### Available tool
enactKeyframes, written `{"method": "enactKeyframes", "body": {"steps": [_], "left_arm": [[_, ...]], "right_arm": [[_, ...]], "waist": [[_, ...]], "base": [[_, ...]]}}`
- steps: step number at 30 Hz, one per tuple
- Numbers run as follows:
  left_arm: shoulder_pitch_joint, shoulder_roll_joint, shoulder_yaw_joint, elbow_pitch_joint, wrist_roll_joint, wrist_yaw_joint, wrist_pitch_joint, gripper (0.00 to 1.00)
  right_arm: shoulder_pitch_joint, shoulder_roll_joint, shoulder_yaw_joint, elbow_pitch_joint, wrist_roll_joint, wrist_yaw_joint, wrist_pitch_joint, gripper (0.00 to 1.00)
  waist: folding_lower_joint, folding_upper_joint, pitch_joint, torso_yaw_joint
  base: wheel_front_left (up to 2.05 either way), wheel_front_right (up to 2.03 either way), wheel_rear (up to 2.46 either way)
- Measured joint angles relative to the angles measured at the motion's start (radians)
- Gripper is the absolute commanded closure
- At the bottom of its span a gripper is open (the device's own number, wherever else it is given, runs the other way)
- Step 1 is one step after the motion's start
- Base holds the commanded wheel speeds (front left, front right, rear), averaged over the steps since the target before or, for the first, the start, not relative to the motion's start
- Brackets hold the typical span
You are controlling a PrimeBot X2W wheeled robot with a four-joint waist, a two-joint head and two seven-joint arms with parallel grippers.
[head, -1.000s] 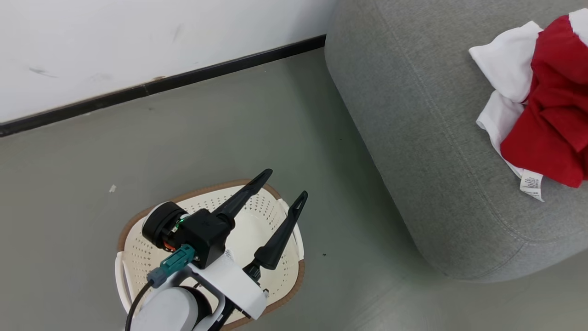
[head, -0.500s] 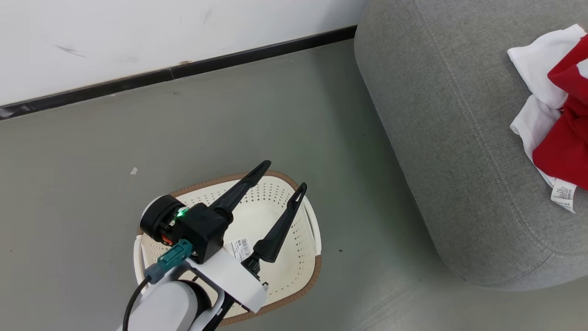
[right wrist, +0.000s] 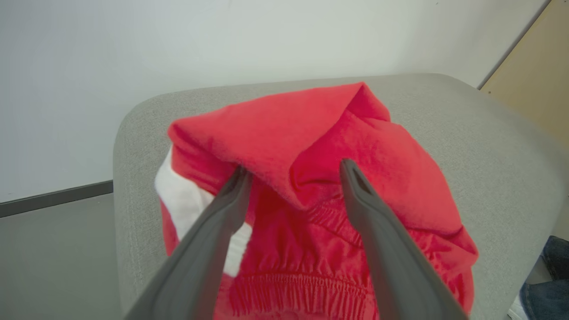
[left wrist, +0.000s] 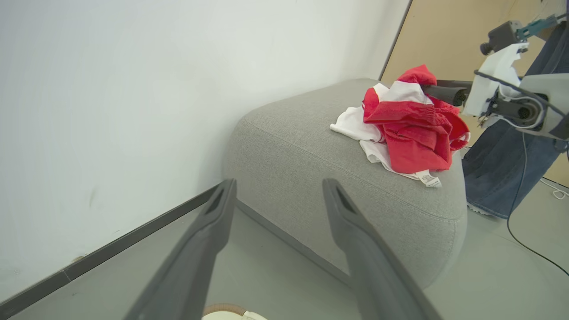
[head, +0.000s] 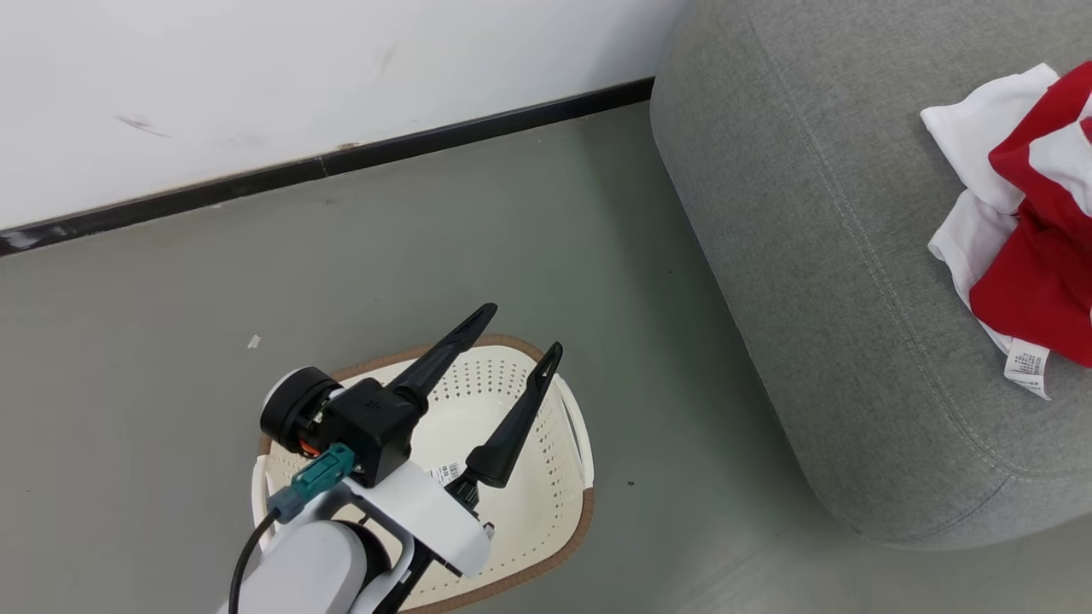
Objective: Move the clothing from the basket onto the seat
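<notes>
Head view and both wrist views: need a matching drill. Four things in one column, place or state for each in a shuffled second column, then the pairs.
1. laundry basket
2. red and white clothing
3. left gripper
4. right gripper

A. open, fingers either side of a red fold
B. on the floor beside the seat
C. open, above the basket
D. piled on the grey seat

Pairs: 1-B, 2-D, 3-C, 4-A

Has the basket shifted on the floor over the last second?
No. The basket sits the same way between the white speck and the dark speck on the floor; the whole head view shifted, so the camera moved.
</notes>
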Motion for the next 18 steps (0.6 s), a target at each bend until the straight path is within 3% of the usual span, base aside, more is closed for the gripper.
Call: {"method": "enactKeyframes", "body": {"steps": [13, 18], "left_arm": [[0.004, -0.005, 0.018, 0.040, -0.016, 0.000, -0.040, 0.00], [0.022, -0.007, 0.060, 0.063, -0.026, 0.012, -0.076, 0.00]], "right_arm": [[0.085, 0.043, 0.025, -0.086, 0.026, 0.000, -0.034, 0.00], [0.136, 0.076, 0.082, -0.139, 0.048, 0.000, -0.035, 0.00]], "waist": [[0.0000, 0.0000, -0.061, -0.025], [0.0000, 0.0000, -0.099, -0.028]], "base": [[0.00, 0.00, 0.00], [0.00, 0.00, 0.00]]}}
